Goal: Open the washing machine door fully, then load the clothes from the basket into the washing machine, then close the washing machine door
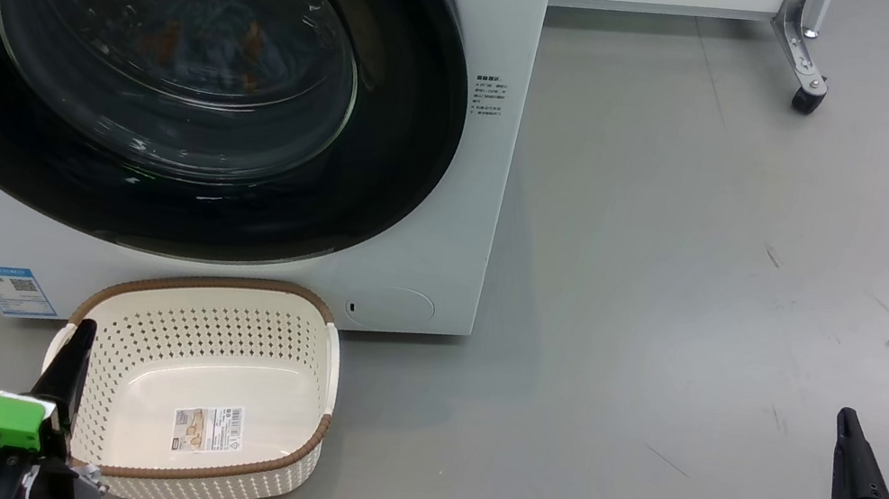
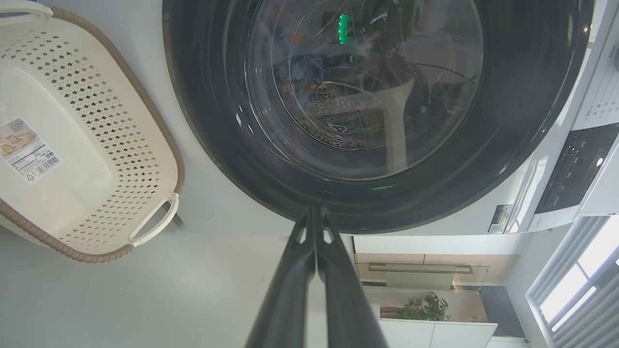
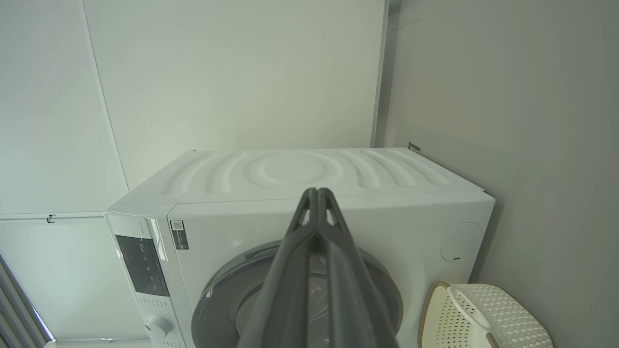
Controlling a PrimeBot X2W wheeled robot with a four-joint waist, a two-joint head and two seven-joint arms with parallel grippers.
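door (image 1: 157,117) shut, clothes (image 1: 203,38) inside, basket (image 1: 230,322) empty — left fingers (image 1: 69,366), right fingers (image 1: 854,468) pressed together, empty. risk — door, if unlatched, may swing open.

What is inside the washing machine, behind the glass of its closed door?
Through the glass of the washing machine door, blue clothes with orange-brown marks lie in the perforated steel drum. Reflections and the door's black rim hide the rest, so how much is inside is unclear.

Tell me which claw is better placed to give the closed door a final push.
Left, probably. The left claw, shut, sits by the basket below the washing machine door; the right claw, shut, is far off over the floor.
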